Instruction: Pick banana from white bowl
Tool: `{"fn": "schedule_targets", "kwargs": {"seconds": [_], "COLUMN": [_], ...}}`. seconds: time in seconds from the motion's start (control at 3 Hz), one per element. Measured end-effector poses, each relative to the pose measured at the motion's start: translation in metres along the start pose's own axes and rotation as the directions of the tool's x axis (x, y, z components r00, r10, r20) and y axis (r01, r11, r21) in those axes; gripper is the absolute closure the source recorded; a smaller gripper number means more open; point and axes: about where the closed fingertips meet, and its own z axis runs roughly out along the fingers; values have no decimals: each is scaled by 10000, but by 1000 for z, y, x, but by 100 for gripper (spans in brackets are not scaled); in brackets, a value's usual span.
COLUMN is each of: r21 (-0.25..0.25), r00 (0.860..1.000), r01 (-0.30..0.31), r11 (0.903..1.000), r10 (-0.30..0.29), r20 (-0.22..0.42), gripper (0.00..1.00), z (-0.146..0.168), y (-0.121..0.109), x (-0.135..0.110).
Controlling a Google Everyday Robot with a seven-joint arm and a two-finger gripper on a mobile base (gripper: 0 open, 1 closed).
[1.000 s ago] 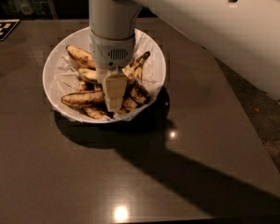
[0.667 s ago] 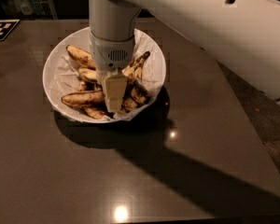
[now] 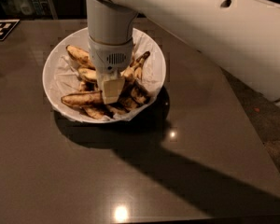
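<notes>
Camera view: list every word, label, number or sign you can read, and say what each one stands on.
No words or numbers can be read anywhere.
Black-and-white square marker, at the table's far left edge: a coded pattern, no letters.
Pincer, down among the bananas in the white bowl: only a vent grille above it, no lettering.

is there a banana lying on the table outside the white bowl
No, all the bananas lie inside the white bowl, with the gripper down among them.
</notes>
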Motion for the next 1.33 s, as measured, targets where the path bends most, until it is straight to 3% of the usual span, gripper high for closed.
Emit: {"fn": "schedule_targets", "kwargs": {"seconds": [0.33,0.67,1.33], "r21": [0,548,1635], "r00": [10000,9991,9880], "r01": [0,251,1030], "r11": [10000,9982,9811], "r10": [0,-270,-1200], "r20": [0,340,976], "gripper": [100,100,100], "z": [0,-20,-89], "y": [0,7,40], "x": [0,-6,-28]}}
